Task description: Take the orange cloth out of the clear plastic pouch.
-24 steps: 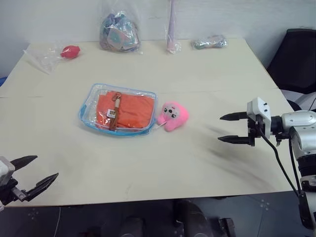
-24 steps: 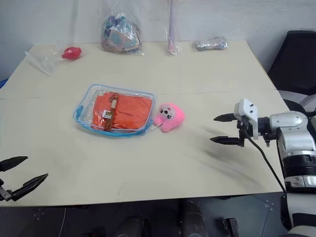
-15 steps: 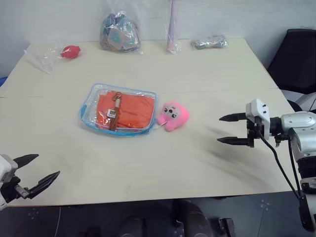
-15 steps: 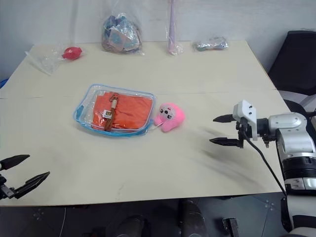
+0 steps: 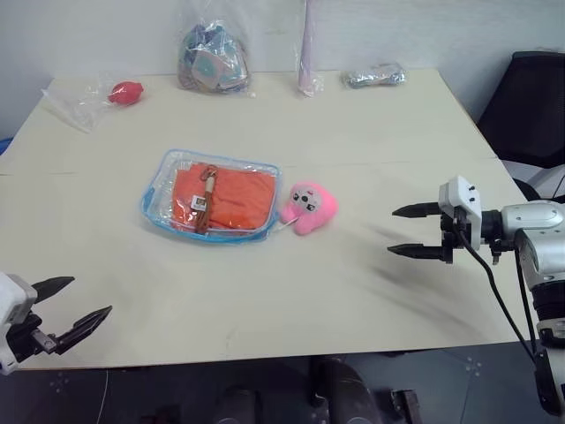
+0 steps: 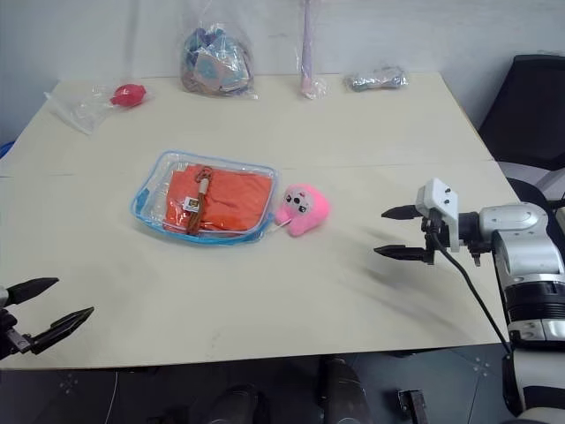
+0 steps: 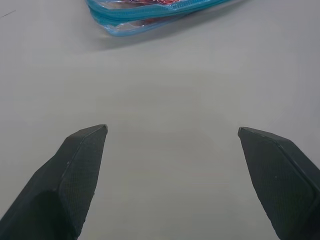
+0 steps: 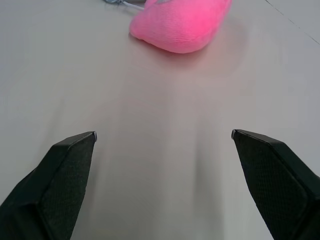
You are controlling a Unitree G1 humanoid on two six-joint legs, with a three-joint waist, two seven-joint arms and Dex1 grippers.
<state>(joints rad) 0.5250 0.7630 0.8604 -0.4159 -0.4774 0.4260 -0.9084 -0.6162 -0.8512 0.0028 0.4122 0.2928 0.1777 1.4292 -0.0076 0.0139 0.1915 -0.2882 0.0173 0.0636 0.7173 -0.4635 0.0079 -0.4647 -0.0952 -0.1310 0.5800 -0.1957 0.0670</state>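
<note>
Both jaws spread wide and empty: left gripper (image 5: 69, 305) at the table's near-left corner, right gripper (image 5: 408, 231) by the right edge, pouch (image 5: 210, 195) with cloth (image 5: 234, 197) mid-table, roughly equidistant.

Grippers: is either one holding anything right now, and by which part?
Nothing is held. The left gripper and right gripper are both open over bare table, apart from the clear plastic pouch.

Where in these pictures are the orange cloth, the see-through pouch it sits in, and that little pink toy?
orange cloth (image 5: 234, 196), left eye view, bare fabric right of the strap.
clear plastic pouch (image 5: 152, 214), left eye view, its blue-trimmed left corner.
pink plush toy (image 5: 311, 208), left eye view, middle of its body.
</note>
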